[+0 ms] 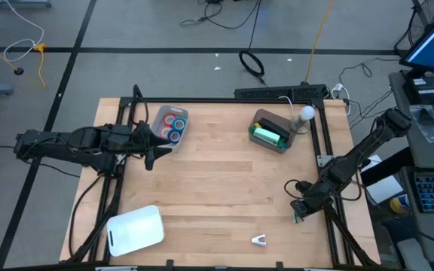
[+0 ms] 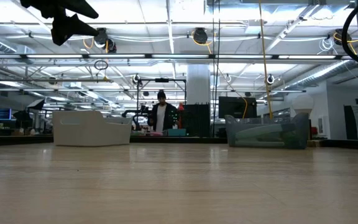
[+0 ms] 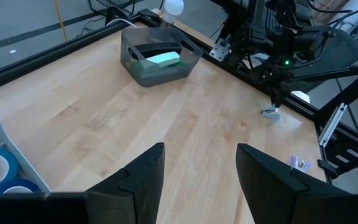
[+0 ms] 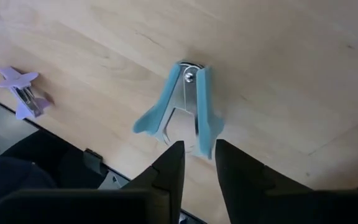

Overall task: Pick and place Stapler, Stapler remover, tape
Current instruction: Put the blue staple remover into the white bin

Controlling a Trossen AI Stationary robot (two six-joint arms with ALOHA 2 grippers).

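A light-blue staple remover (image 4: 182, 106) lies on the wood by the table's right edge (image 1: 298, 217). My right gripper (image 4: 199, 152) hangs over its jaw end, open by a narrow gap, one fingertip on either side of one arm of the remover. A lavender staple remover (image 1: 258, 240) lies near the near edge. The green stapler (image 1: 268, 135) sits in a grey bin (image 1: 283, 144). Red and blue tape rolls (image 1: 173, 124) fill a pale bin (image 1: 157, 117). My left gripper (image 3: 201, 180) hovers open beside that bin, high above the table. My right gripper comes at the blue remover from above, fingers (image 4: 169, 165) pointing down at its jaw end (image 4: 194, 144). Whether the fingertips touch it, I cannot tell; the remover lies on its side on the table.
A white tray (image 1: 136, 229) lies at the near-left corner. A white bulb-shaped thing (image 1: 306, 114) stands by the stapler bin. Black frame rails (image 1: 326, 150) run along the table's sides. A person (image 2: 161, 115) stands far behind the table. Bare wood spans the middle (image 1: 224, 181).
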